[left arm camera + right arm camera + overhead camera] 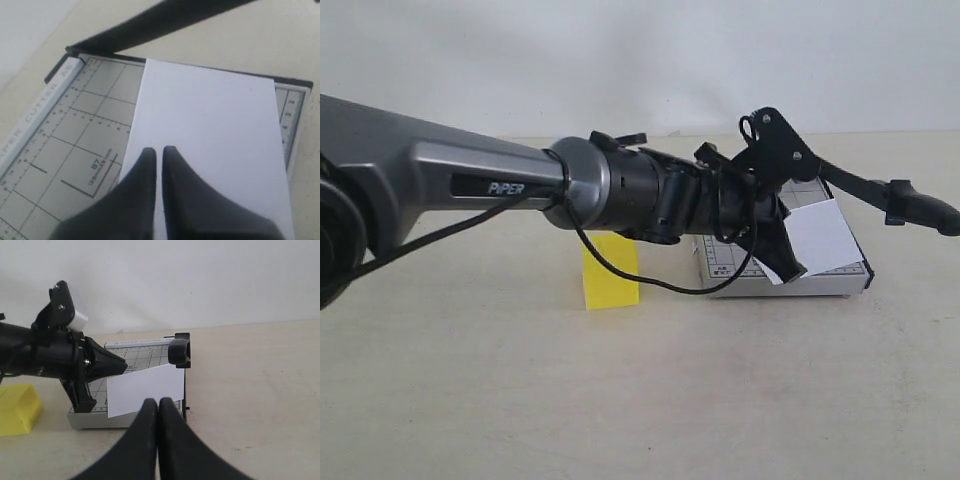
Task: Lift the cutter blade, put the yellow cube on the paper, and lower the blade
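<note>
The grey gridded trimmer stands right of centre, with the white paper lying askew on it. The cutter blade is lifted off the board's edge, its thick handle in the air; that handle points toward the right wrist camera. The yellow cube rests on the table left of the trimmer, partly behind my left arm. My left gripper hovers shut over the paper, holding nothing. My right gripper is shut and empty, short of the trimmer's near side.
My left arm stretches from the left edge across the middle, above the cube. A black cable droops from it. A pale wall bounds the far side of the table.
</note>
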Available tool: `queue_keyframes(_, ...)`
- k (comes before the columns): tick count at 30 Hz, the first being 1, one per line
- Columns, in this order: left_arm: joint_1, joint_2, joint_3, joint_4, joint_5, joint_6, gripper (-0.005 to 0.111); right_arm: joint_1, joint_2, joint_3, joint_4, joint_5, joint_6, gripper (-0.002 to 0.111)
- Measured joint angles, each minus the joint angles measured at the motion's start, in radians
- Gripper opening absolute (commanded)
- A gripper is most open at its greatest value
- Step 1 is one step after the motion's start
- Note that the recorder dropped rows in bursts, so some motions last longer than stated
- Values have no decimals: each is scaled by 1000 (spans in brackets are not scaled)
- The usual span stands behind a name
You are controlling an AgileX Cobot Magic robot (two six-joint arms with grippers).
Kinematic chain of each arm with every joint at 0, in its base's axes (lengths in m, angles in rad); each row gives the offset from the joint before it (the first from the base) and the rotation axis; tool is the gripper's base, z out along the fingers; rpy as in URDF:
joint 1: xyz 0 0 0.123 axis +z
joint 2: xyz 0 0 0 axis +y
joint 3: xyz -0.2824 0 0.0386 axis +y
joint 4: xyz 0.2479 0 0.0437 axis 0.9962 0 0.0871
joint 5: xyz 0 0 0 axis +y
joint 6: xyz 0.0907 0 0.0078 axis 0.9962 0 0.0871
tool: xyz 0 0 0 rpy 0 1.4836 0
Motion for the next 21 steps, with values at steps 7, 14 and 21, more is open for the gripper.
queue_keyframes(7,0,47,-24,24,-34,0,4,0,0,0,0,0,0,0)
queue_keyframes(14,0,60,-51,29,-87,0,4,0,0,0,0,2,0,0)
queue_keyframes(21,0,73,-55,29,-86,0,4,0,0,0,0,2,0,0)
